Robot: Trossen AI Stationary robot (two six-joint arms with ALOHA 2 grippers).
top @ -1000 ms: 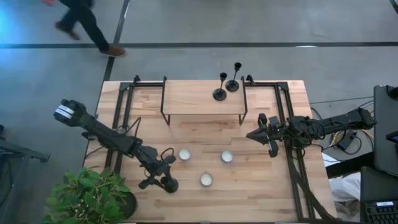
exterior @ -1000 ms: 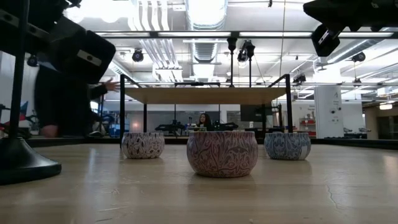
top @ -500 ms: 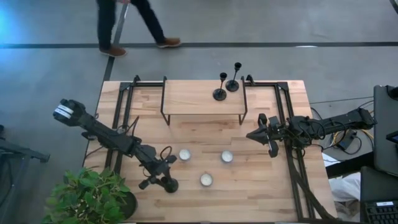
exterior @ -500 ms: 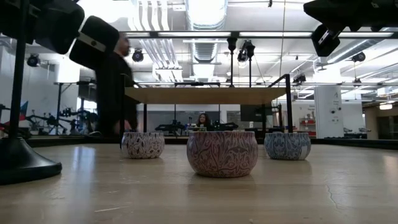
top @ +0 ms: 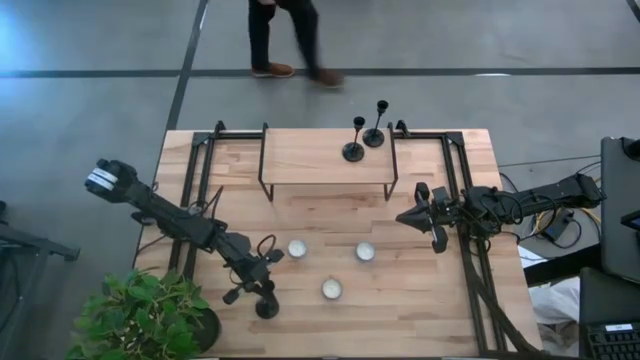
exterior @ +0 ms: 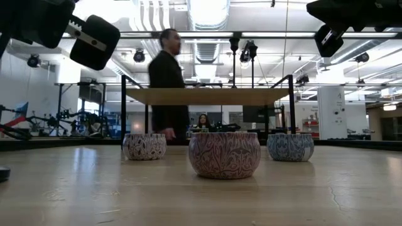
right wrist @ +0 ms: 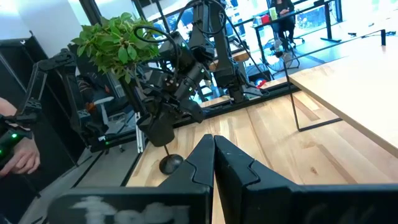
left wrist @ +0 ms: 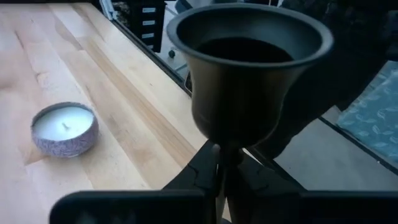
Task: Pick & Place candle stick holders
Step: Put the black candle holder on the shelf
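The left gripper [top: 262, 292] is clamped on the thin stem of one candle stick holder [left wrist: 249, 68], near the table's front-left part. In the left wrist view the holder's cup stands upright just above the closed fingers [left wrist: 205, 171]. Its round base [top: 267, 308] seems to hang a little off the wood, though from above that is hard to judge.

The right gripper [top: 405, 216] has its fingers pressed together on nothing and hangs over the right side of the table [top: 440, 310].

Candle stick holders number three: the gripped one, and two more [top: 364, 133] standing upright side by side on the raised wooden shelf [top: 310, 158] at the back.

Three small patterned candle tins [top: 329, 263] sit on the table in front of the shelf, well apart from each other. One potted plant [top: 140, 318] stands on the front-left corner. One person [top: 290, 35] is on the floor beyond the table.
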